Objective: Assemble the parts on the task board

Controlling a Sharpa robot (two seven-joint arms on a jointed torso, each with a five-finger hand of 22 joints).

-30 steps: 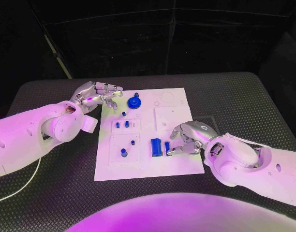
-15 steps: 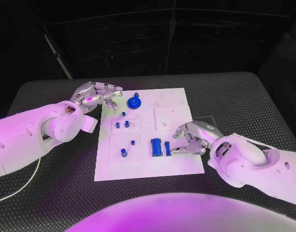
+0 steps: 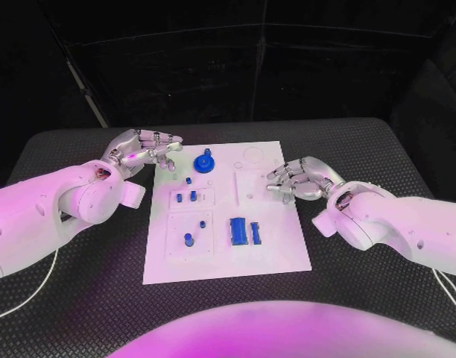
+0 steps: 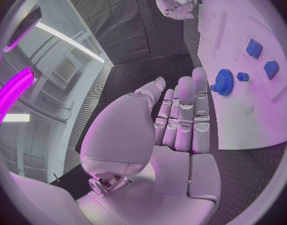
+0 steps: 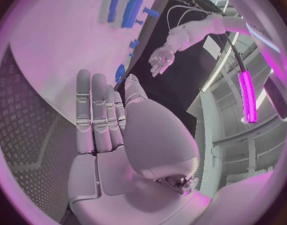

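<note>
Fig. legend, largest to smallest. We see the black table carrying the task board, a white plate lying between the two hands.

Left hand: at the board's far-left corner, just off its edge; fingers straight and side by side in the left wrist view, holding nothing, so we read it as empty and unclenched. Right hand: over the board's right edge, fingers loosely curled; right wrist view shows them extended together w/ nothing between them, so also empty.

Parts, rel. to the hands: blue gear w/ a knob on top, just beside the left hand's fingertips, nearest piece to it. Two long blue blocks lie side by side nearer the robot than the right hand, inboard of it. Pair of small blue pegs and a single peg sit in the left column, nearer the robot than the left hand. Round recess at the board's far side, between both hands, looks vacant.

Our judgement: no piece is held, the right hand having let go of the slim blue block and now withdrawing. To do a pick well: choose one hand per part, come down vertically, pinch the part by its sides, keep the other hand clear of the board, check seat alignment before pressing.
</note>
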